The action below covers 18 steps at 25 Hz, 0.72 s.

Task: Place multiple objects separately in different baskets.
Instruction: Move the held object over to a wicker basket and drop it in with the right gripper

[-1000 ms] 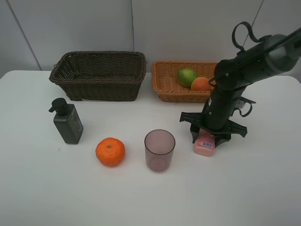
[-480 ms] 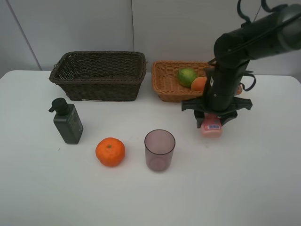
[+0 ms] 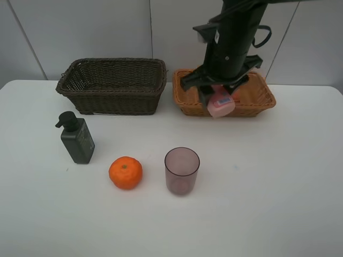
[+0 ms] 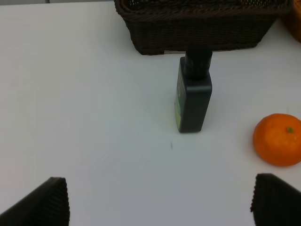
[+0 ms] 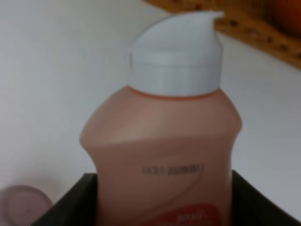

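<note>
The right jaws clamp the small pink bottle with white cap [image 3: 221,105], held aloft and tilted about the front rim of the light orange-tan wicker basket [image 3: 252,110] at the worktop's back edge. Released here, I reckon it could strike that rim and tumble out. The left jaws gape empty high over the table, well short of the dark green pump bottle [image 4: 193,96].

Far left on white table [image 3: 278,203]: dark brown rectangular wicker basket [image 3: 112,99]. Just right of it, narrow gap between: light orange-tan rectangular wicker basket [image 3: 257,101]. Left, nearer than dark basket, apart from it: dark green plastic pump bottle [image 3: 77,142], upright. Right of pump bottle, slightly nearer: round orange mandarin [image 3: 125,172]. Right of mandarin, near centre: translucent purplish plastic cup [image 3: 181,170], upright. Off table, tilted, in right gripper [image 3: 217,99]: small pink bottle with white cap [image 3: 221,104], overlapping tan basket's near-left wall in high view.
</note>
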Tool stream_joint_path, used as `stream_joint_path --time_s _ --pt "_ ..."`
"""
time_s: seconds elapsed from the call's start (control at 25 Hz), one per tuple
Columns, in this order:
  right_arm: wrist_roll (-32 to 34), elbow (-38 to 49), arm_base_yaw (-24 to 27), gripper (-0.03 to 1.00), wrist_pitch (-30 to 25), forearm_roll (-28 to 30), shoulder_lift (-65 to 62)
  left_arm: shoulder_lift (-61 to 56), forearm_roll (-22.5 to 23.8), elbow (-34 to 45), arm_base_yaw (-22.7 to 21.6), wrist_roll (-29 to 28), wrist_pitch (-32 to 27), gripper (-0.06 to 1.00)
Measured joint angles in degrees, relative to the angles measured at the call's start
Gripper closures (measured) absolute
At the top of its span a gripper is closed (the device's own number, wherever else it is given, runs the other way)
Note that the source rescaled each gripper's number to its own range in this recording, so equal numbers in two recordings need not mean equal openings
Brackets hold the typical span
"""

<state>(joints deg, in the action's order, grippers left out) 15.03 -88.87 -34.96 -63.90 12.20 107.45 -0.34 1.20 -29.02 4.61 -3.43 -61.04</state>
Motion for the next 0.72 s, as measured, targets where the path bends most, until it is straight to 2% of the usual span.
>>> stream_joint_path --time_s 0.36,0.48,0.56,0.72 --pt "-2.72 -16.11 -5.16 0.96 -0.24 -0.16 8.23 0.00 0.00 0.00 0.00 0.00 0.00 -0.06" --pt "-2.85 -21.14 -6.15 0.97 1.26 -0.30 10.88 0.00 0.00 0.00 0.00 0.00 0.00 -0.06" --pt "-2.85 -23.78 -6.48 0.97 4.95 -0.31 12.47 0.00 0.00 0.00 0.00 0.00 0.00 -0.06" --pt "-2.85 -25.29 -6.96 0.97 18.25 -1.32 14.39 0.00 0.00 0.00 0.00 0.00 0.00 -0.06"
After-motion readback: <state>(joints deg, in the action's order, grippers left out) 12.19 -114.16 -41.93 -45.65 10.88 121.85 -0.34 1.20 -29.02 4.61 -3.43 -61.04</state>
